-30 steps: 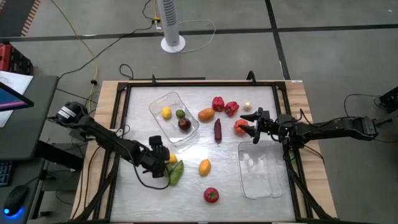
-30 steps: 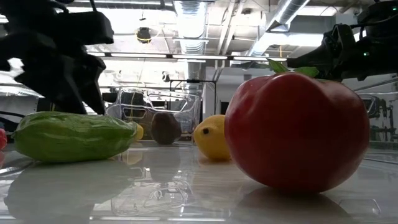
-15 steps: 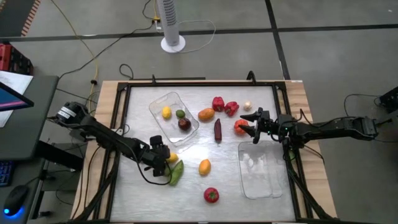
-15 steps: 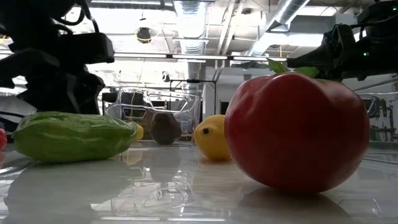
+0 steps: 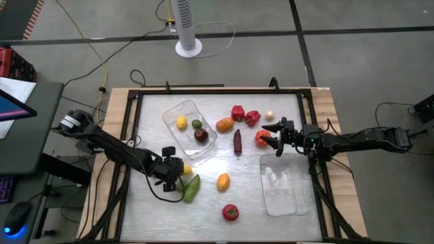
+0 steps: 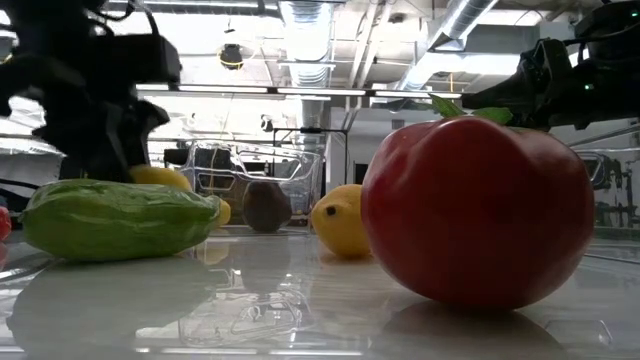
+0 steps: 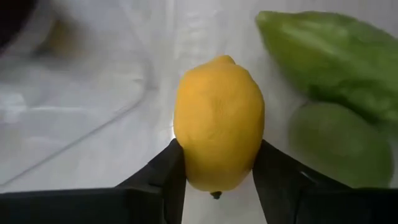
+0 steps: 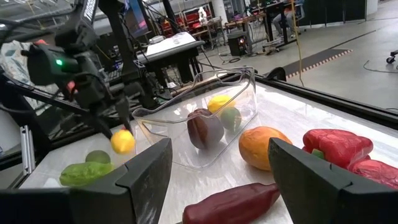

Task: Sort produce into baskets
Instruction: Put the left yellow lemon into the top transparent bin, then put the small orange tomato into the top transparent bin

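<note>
The left claw [image 7: 217,163] has just clamped together on the lemon [image 7: 219,122], lifting it off the bench [image 5: 210,203] beside the green cucumber [image 5: 191,188]; next comes the left basket [image 5: 170,115]. The right claw [image 5: 279,133] waits apart by a tomato [image 5: 262,138].

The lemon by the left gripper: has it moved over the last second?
Yes. The lemon, pinched by the left gripper, has risen above the cucumber.

One camera looks straight down from high up and sees the whole table [image 5: 146,203] and both arms. Another sits low at the table's near edge, very close to a big red tomato [image 6: 475,210], facing the far room. Each wrist camera looks forward past its own fingers; both see the yellow lemon [image 7: 217,121].
</note>
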Robot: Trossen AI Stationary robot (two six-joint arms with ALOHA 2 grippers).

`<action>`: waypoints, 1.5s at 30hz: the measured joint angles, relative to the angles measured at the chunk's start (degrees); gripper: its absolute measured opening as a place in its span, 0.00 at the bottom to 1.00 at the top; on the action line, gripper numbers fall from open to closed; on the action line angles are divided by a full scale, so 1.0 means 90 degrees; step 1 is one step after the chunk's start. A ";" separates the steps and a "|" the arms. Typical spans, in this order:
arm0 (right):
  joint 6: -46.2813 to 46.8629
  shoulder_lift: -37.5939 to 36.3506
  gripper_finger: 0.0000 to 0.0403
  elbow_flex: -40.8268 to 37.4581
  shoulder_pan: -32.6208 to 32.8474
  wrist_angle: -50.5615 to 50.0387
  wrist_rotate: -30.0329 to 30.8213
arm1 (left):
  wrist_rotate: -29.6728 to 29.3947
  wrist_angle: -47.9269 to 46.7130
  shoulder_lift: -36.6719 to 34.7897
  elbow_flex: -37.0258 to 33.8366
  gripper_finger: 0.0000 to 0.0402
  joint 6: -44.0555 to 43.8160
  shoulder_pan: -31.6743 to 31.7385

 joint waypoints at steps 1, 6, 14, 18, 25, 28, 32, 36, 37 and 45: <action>-0.0001 0.0000 0.72 0.0000 0.0000 0.0000 0.0000 | -0.0085 -0.0261 -0.0069 0.0129 0.34 0.0010 0.0000; 0.0000 0.0000 0.72 0.0000 0.0000 0.0000 0.0000 | -0.0354 -0.0523 -0.0594 0.0554 0.37 0.0526 0.0000; 0.0000 0.0001 0.72 0.0000 0.0000 0.0000 -0.0002 | -0.1762 -0.0146 -0.1466 0.0597 0.38 0.1025 0.0203; 0.0002 -0.0001 0.72 0.0000 0.0000 0.0000 -0.0002 | -0.1936 -0.0215 -0.1666 0.0598 0.39 0.0715 0.0702; 0.0002 0.0001 0.72 0.0000 0.0000 0.0000 -0.0002 | -0.1220 -0.0220 -0.1671 0.0596 0.58 0.1027 0.1685; 0.0000 -0.0001 0.72 0.0000 -0.0002 0.0000 -0.0002 | -0.0980 -0.0624 -0.1741 0.0702 0.67 0.1208 0.1780; -0.0007 0.0001 0.72 0.0000 -0.0002 -0.0001 -0.0002 | -0.0506 -0.2059 -0.1750 0.1356 0.70 0.0741 0.1666; -0.0005 0.0002 0.72 0.0000 -0.0002 -0.0005 -0.0002 | 0.0834 -0.3155 -0.1734 0.1637 0.69 -0.0542 0.1350; -0.0005 -0.0001 0.72 0.0000 -0.0002 -0.0005 -0.0002 | 0.1045 -0.3330 -0.1724 0.1580 0.69 -0.0893 0.1214; 0.0002 0.0000 0.72 0.0000 -0.0005 -0.0002 -0.0003 | 0.1665 -0.3489 -0.1114 0.0598 0.66 -0.2305 0.0071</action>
